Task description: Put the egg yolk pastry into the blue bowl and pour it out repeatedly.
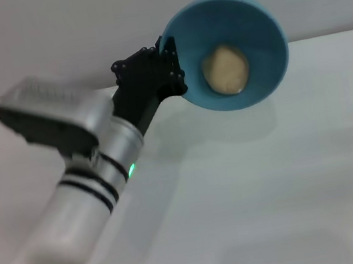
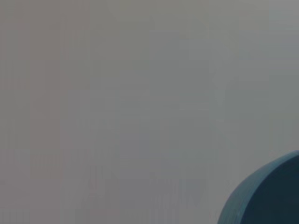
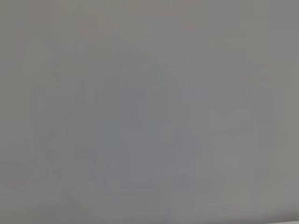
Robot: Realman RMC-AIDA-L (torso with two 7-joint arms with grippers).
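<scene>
My left gripper [image 1: 172, 72] clamps the glossy sky-blue bowl [image 1: 265, 56] rim at 9 o'clock, tilted for pouring; tan domed pastry [image 1: 226, 69] inside.

Left arm [image 1: 74, 210] up close: silver-white tube, black head.

White rounded forearm runs into a silvery cylinder ringed by two thin black bands, a small green light glowing on its side. A grey-and-black box sits on top, toward ten o'clock. The gripper [image 1: 170, 72] end is matte black, angular, dotted with small screws.
</scene>
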